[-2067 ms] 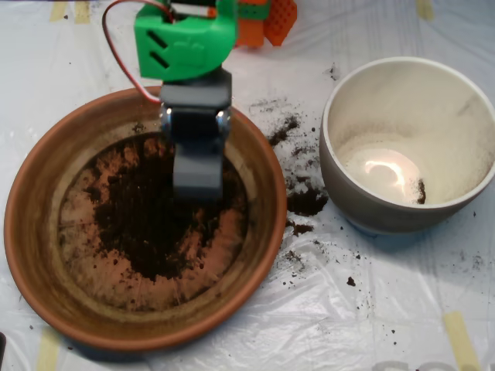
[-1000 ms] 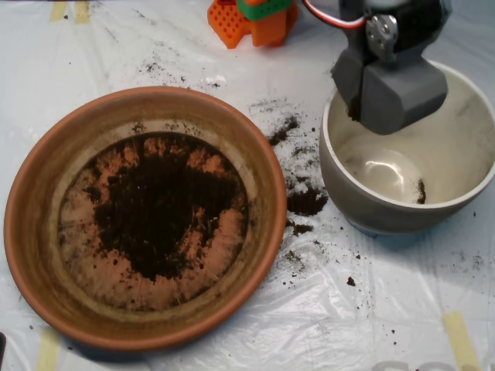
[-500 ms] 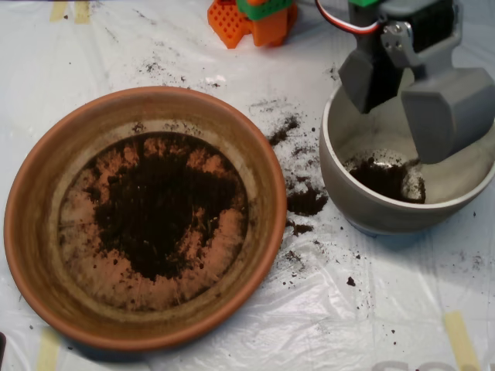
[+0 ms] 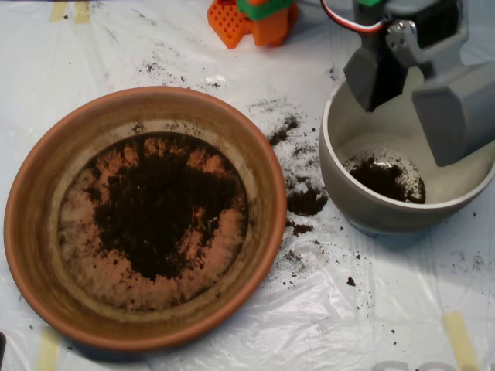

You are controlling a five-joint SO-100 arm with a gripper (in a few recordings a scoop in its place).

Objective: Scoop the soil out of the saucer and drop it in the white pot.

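The terracotta saucer (image 4: 46,255) fills the left half of the overhead view, with a dark patch of soil (image 4: 162,209) spread over its floor. At the right stands the white pot (image 4: 348,197), and a small heap of soil (image 4: 384,178) lies on its bottom. My grey scoop (image 4: 418,97) hangs over the pot's upper right part, open, its two halves spread wide apart with nothing between them.
Spilled soil crumbs (image 4: 303,199) are scattered on the plastic sheet between saucer and pot. An orange and green block (image 4: 255,19) sits at the top centre. Tape strips (image 4: 460,340) mark the sheet at the lower right.
The scoop rose from the saucer and swung right over the pot, shut. It then opened and soil dropped into the pot. Since half a second ago its halves have spread slightly wider.
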